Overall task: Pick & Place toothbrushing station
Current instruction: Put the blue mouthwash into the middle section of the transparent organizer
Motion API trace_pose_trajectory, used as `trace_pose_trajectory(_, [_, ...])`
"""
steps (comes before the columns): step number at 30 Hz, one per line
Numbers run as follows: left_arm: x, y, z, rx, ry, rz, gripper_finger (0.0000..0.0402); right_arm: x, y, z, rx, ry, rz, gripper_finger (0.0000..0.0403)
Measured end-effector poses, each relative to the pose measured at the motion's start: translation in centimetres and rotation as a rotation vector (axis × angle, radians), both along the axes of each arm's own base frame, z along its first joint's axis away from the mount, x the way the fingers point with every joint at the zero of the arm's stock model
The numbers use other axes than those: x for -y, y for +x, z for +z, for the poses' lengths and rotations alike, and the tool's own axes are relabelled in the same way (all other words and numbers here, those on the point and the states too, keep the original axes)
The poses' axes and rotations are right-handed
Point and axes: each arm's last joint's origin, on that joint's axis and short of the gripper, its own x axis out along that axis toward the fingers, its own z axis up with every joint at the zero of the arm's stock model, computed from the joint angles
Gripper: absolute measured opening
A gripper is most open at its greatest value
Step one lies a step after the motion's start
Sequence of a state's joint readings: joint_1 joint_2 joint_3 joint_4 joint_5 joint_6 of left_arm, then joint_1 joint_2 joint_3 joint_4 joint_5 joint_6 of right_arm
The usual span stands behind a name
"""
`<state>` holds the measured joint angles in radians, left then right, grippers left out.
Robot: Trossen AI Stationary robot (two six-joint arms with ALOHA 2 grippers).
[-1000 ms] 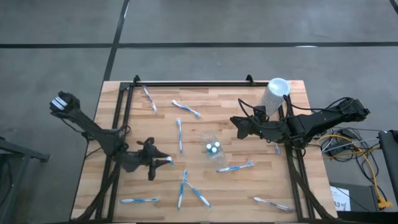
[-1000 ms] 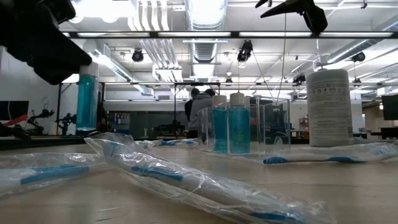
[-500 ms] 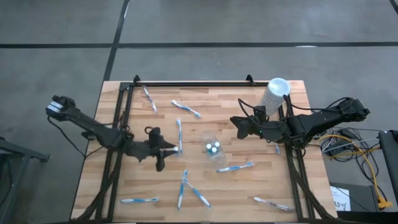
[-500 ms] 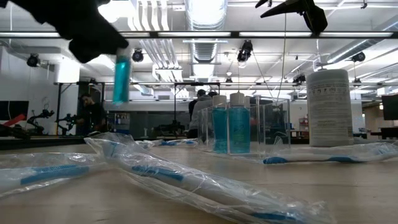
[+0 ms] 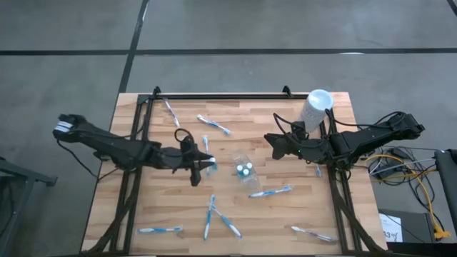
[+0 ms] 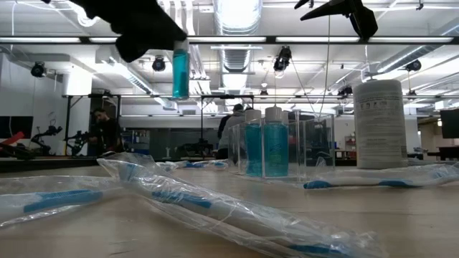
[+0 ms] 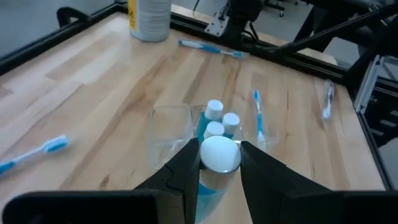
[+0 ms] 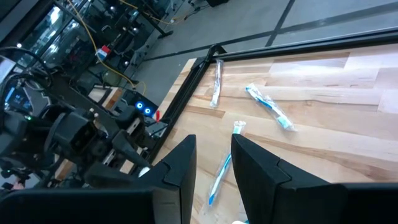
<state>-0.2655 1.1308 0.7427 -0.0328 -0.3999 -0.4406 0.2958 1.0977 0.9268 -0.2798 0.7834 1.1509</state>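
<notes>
My left gripper (image 5: 204,163) is shut on a small blue white-capped tube (image 6: 180,69) over the table's middle, just left of the clear plastic pouch (image 7: 169,127). The pouch stands on the wood with three more tubes (image 5: 245,168) upright in it. Several blue-and-white toothbrushes in clear wrappers lie flat around it, among them one (image 5: 214,125) at the far side and one (image 5: 270,191) nearer the front. My right gripper (image 5: 270,141) hangs open in the air to the right of the pouch, with nothing between its fingers (image 8: 180,168). My left gripper pinches the tube between its two fingers, on the sides of the white cap (image 7: 219,154). The fingers (image 7: 186,169) come from the table's left, slanting a little downward. The tube's blue body (image 6: 180,75) hangs upright below them, lifted well clear of the table.
A tall white cylinder (image 5: 316,108) stands at the far right corner, behind my right arm. Black rails (image 5: 221,95) run along the far, left and right edges. More toothbrushes (image 5: 160,230) (image 5: 312,233) lie near the front edge. People stand in the room beyond (image 6: 107,129).
My left gripper has carried the tube up and toward the table's right and far side, ending next to the clear pouch. The tube has stayed upright in the hold.
</notes>
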Motion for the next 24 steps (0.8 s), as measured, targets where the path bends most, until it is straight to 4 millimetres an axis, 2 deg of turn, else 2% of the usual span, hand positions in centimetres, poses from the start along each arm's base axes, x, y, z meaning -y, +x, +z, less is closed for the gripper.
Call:
trace_pose_trajectory(8, [-0.3,3.7,0.9,-0.017,0.042,-0.018,0.0101,0.0,0.0,0.0,0.0,0.001,0.0,0.0098])
trace_pose_trajectory(16, [-1.6,7.9,1.8,-0.025,0.046,-0.024,0.0101,0.0,0.0,0.0,0.0,0.0,0.0,0.0098])
trace_pose_trajectory(24, [-2.3,11.0,1.4,-0.052,0.056,-0.036,0.0101,0.0,0.0,0.0,0.0,-0.001,0.0,0.0098])
